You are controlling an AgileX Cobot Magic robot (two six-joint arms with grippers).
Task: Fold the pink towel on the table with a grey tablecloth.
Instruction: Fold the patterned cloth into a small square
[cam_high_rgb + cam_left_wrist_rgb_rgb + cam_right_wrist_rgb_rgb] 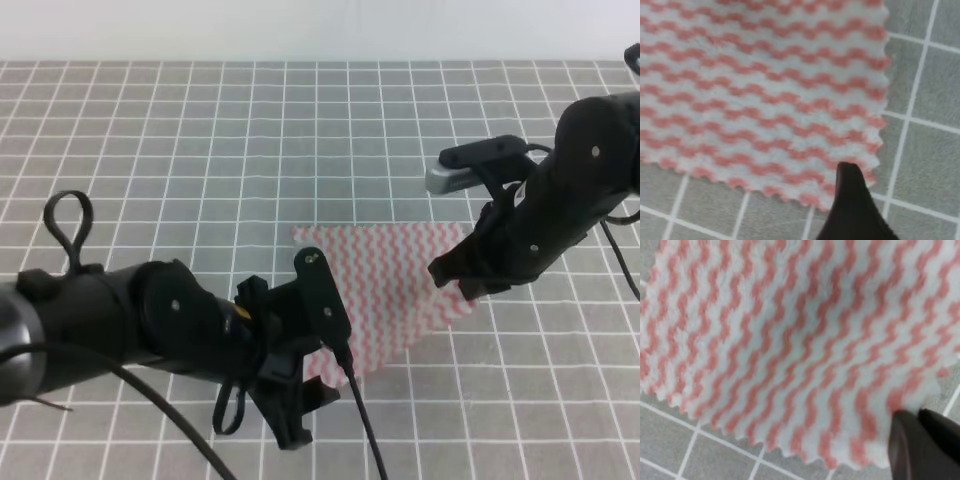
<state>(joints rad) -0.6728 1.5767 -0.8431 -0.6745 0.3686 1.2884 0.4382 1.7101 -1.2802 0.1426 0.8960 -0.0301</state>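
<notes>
- At the centre of the table with a grey tablecloth, your pink towel lies flat but for its raised right near corner, just toward 4 o'clock from the middle of the high view.
- Your left gripper sits at 7 o'clock of the towel, over its near corner; its wrist view shows one dark fingertip at the scalloped corner, overlapping the cloth's edge.
- You cannot tell from either view whether the left jaws are spread or pinching.
- Your right gripper is at 3 o'clock of the towel, on its right corner.
- In the right wrist view, two dark fingertips stand pressed close together at the towel's edge, pinching the cloth.
</notes>
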